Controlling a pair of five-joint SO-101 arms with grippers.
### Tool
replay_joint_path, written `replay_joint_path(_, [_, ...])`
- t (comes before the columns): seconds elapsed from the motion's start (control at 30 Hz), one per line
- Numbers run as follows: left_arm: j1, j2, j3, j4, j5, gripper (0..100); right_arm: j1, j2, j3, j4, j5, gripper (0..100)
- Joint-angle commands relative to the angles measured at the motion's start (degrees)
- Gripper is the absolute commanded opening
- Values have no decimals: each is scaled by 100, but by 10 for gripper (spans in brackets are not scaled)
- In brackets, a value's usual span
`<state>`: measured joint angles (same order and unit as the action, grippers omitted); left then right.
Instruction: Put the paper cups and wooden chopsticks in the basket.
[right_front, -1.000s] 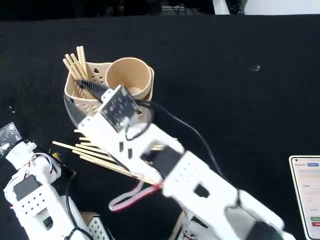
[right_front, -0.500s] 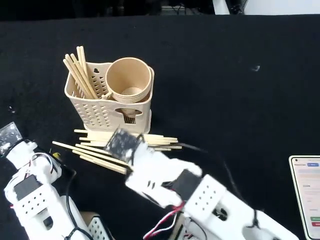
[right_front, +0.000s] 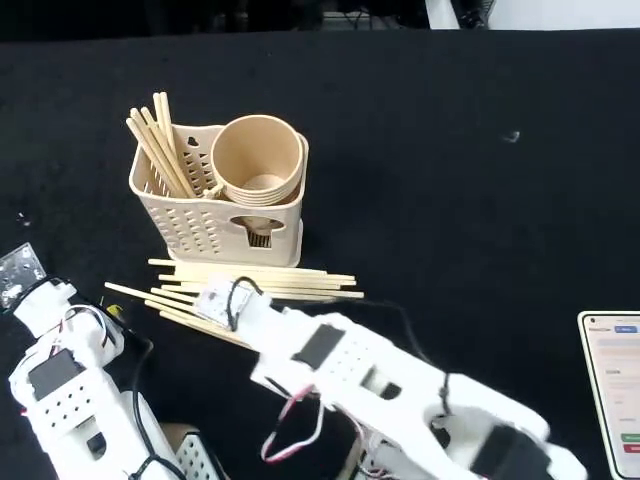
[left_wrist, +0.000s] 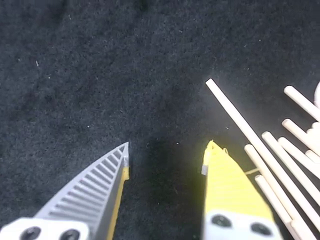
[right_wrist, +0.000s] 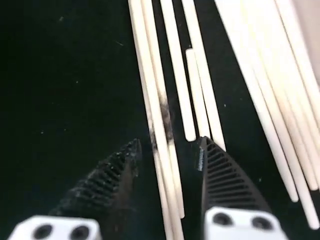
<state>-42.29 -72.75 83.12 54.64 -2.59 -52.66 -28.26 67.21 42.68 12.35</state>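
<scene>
A beige basket (right_front: 200, 215) stands at the back left with stacked paper cups (right_front: 257, 160) and a few wooden chopsticks (right_front: 158, 135) upright in it. Several loose chopsticks (right_front: 285, 280) lie on the black cloth just in front of it. My right arm (right_front: 330, 355) stretches over this pile. In the right wrist view, my right gripper (right_wrist: 169, 142) is open and low over the pile, with three chopsticks (right_wrist: 159, 112) running between its black fingers. My left gripper (left_wrist: 167, 147) is open over bare cloth, with the ends of the loose chopsticks (left_wrist: 260, 145) beside its yellow finger.
The left arm's body (right_front: 60, 375) sits at the front left corner. A phone-like screen (right_front: 612, 375) lies at the right edge. Black cloth (right_front: 480, 200) covers the table's right and back.
My right arm has pulled back from the basket and come down over the loose chopsticks in front of it. The left arm has kept still.
</scene>
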Motion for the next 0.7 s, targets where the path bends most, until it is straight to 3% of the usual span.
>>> replay_joint_path(0.0, [13,-88,-22,-79,9,242,-62,593,-523,-114,325,139])
replay_joint_path(0.23, [13,-88,-22,-79,9,242,-35,910,-734,-70,378,8])
replay_joint_path(0.67, [22,-88,-22,-79,9,242,-35,-1745,-971,1662,378,11])
